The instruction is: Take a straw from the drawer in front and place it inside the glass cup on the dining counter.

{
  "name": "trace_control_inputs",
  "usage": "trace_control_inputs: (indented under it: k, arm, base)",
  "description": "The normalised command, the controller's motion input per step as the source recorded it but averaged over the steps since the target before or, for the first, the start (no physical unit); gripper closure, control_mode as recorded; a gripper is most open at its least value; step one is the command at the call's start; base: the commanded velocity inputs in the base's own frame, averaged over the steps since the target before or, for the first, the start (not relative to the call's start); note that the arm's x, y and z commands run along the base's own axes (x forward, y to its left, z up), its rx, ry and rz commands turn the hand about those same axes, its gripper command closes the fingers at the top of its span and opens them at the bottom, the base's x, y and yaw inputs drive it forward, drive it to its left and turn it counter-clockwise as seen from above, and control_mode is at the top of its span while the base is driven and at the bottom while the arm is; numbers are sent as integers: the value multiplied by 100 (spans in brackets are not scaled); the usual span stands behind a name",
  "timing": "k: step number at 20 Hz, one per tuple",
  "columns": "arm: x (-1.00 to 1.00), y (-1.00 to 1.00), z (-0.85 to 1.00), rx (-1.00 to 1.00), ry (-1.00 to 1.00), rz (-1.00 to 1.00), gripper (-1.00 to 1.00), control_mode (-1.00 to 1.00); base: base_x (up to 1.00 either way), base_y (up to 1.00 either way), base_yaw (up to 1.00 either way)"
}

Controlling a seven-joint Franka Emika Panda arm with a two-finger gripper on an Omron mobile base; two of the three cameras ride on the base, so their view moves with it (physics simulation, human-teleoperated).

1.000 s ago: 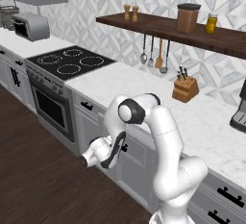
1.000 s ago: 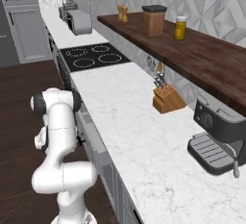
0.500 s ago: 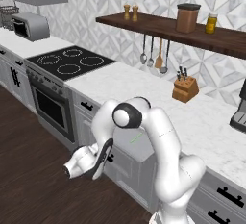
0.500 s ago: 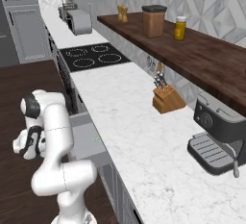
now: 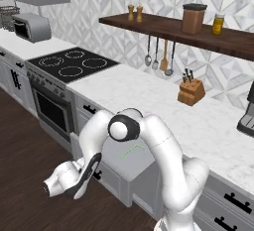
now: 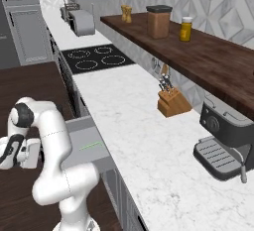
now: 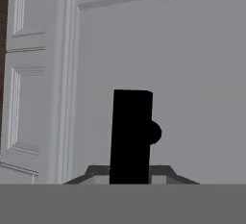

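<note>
The thin, straight light-green straw [image 5: 132, 150] lies flat inside the wide, shallow light-grey drawer [image 5: 140, 165], which stands pulled out from under the white marble counter [image 5: 149, 98]; in the right base view the straw [image 6: 92, 146] shows as a pale green line on the drawer's [image 6: 79, 128] grey floor, beside the white arm. At the far left of the left base view a silver toaster [image 5: 31, 27] sits on the counter, and next to it is a black cooktop [image 5: 72, 65] above a steel oven [image 5: 49, 110]. Further right and lower down, the end effector [image 5: 91, 171] is held out over the dark wooden floor [image 5: 25, 165], against the drawer's front panel. In the hand view a short black bar handle [image 7: 130, 136] rises straight up from between the fingers against the flat grey panel, so the end effector is closed on that handle. To the right of the drawer, a wooden knife block [image 5: 191, 91] stands on the counter below a dark wooden wall shelf [image 5: 163, 27] that holds jars and has utensils hanging beneath it. At the far right stands a dark coffee machine [image 6: 225, 141].
</note>
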Motion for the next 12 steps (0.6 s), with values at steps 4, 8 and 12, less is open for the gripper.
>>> trace_control_inputs:
  k: [4, 8, 12]
  arm:
    - [-35, 96, 0, 0, 4, 0, -100, -100]
    - [-44, 18, 56, 10, 1, 0, -100, -100]
    - [-36, 0, 88, 25, 8, 3, -100, -100]
  base:
    - [0, 0, 0]
    - [0, 0, 0]
    - [0, 0, 0]
